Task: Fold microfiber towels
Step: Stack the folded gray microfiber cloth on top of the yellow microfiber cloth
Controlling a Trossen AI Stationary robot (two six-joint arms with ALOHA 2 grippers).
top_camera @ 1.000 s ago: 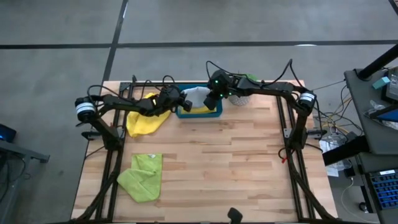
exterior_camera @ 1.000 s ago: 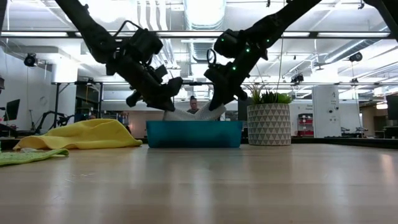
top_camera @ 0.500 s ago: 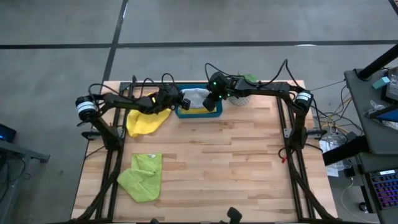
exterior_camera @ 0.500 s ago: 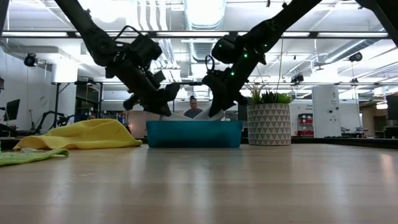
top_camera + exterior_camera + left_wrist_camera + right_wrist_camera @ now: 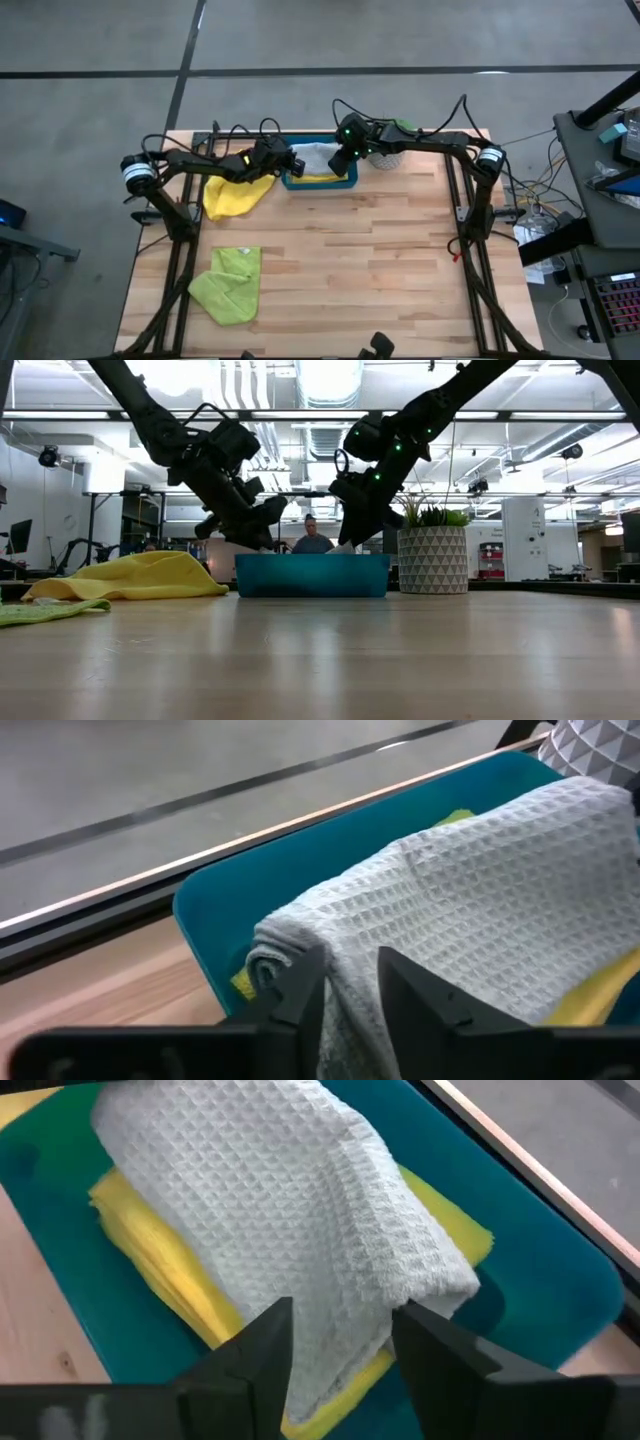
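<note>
A grey waffle-weave towel (image 5: 480, 890) lies folded on a folded yellow towel (image 5: 150, 1260) inside the teal tray (image 5: 322, 183) at the table's far edge. My left gripper (image 5: 292, 165) reaches into the tray's left end and is opening to let go of the grey towel. My right gripper (image 5: 338, 164) reaches into the tray's right end and is opening to let go of the same towel (image 5: 270, 1210). A second yellow towel (image 5: 238, 192) lies crumpled left of the tray. A lime green towel (image 5: 230, 283) lies folded near the front left. No light blue towel is in view. My left gripper's two fingers are parting around the grey towel's folded left end (image 5: 352, 1005), beside a rolled-up corner (image 5: 268, 962). The fingers slant down from the table's left. The towel rests on the yellow towel in the tray. My right gripper's two fingers are parting around the grey towel's right end (image 5: 340, 1345), several layers thick. The fingers slant down from the table's right. This end droops over the yellow towel's edge (image 5: 330, 1400) and rests on it.
A white patterned plant pot (image 5: 392, 152) stands just right of the tray, close to my right arm. A person (image 5: 312, 538) shows behind the tray in the low view. Bare wooden tabletop (image 5: 380, 260) spans the middle and right.
Both grippers have gone down into the tray with the grey towel. The towel, which stood up above the tray's rim a second ago, now lies almost wholly below the rim on the yellow towel.
</note>
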